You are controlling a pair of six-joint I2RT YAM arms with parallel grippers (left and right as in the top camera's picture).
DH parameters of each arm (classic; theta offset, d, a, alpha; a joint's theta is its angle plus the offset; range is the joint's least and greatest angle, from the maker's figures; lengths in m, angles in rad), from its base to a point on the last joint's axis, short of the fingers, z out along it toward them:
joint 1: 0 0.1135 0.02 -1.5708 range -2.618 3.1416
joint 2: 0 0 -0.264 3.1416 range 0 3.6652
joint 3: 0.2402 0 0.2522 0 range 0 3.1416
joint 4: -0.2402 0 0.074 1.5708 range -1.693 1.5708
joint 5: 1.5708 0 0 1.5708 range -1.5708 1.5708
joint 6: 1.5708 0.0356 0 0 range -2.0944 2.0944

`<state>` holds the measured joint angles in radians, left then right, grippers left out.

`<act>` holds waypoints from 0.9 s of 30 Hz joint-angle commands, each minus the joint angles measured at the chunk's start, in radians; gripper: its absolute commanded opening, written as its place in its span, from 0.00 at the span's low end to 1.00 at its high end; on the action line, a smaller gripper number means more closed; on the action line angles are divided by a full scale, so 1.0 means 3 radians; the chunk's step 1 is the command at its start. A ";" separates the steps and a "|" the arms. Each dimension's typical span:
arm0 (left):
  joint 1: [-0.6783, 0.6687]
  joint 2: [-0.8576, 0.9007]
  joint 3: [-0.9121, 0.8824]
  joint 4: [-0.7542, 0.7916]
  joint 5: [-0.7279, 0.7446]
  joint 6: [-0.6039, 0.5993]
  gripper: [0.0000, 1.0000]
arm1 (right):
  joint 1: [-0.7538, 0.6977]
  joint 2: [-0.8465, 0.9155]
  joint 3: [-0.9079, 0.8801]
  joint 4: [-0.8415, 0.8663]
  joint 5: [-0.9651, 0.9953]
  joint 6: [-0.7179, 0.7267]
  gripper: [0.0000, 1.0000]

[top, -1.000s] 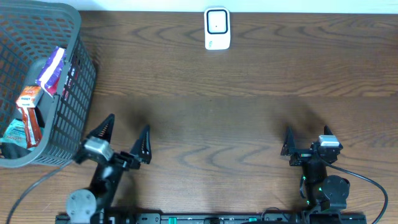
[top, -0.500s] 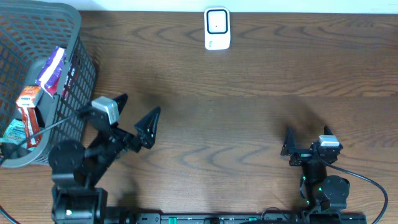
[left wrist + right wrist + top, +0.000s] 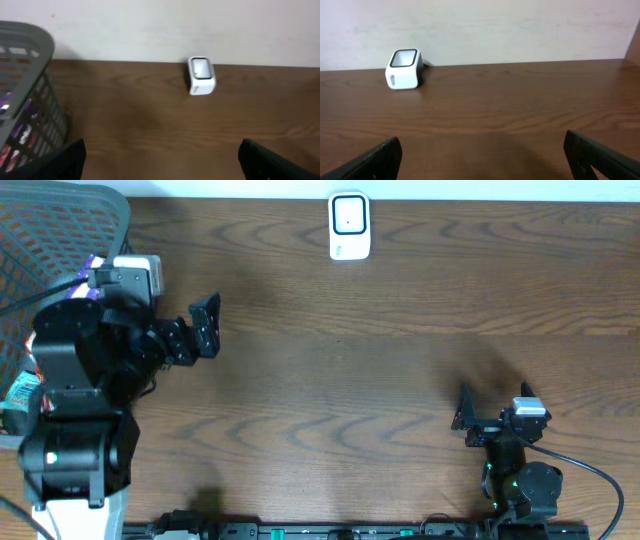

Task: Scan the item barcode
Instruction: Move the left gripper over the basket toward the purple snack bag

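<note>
The white barcode scanner [image 3: 349,225] stands at the table's far edge, and shows in the left wrist view [image 3: 201,75] and the right wrist view [image 3: 404,68]. The items are packets lying in the grey mesh basket [image 3: 60,210] at the far left; a teal one [image 3: 18,392] peeks out, the rest mostly hidden under my raised left arm. My left gripper [image 3: 190,320] hangs open and empty just right of the basket, with its jaws wide apart [image 3: 160,150]. My right gripper [image 3: 492,402] rests open and empty near the front right [image 3: 482,150].
The basket's rim [image 3: 25,37] fills the left side of the left wrist view, with purple packets [image 3: 20,132] showing through the mesh. A pale wall runs behind the table's far edge. Bare dark wood lies between the grippers and the scanner.
My left arm has lifted off the front edge and swung back and left, up beside the basket, still open. The right arm has not moved.
</note>
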<state>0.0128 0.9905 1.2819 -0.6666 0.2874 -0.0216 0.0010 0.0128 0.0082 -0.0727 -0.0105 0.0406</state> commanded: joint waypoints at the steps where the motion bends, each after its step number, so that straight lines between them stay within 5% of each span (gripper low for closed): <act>1: 0.0084 0.0192 0.0178 -0.0048 -0.0341 -0.0181 0.98 | -0.0027 -0.0005 -0.0009 -0.0009 0.0015 -0.0029 0.99; 12: 0.0768 0.1181 0.1563 -0.1156 -0.0338 -0.0285 0.98 | -0.0025 -0.0005 -0.0009 -0.0009 0.0015 -0.0029 0.99; 27: 0.1216 0.1232 0.1593 -0.0974 -0.0343 -0.0496 0.98 | -0.0027 -0.0005 -0.0009 -0.0009 0.0015 -0.0029 0.99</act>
<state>0.3725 1.3525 1.7390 -0.9642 0.1951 -0.1608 0.0010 0.0128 0.0082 -0.0727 -0.0105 0.0406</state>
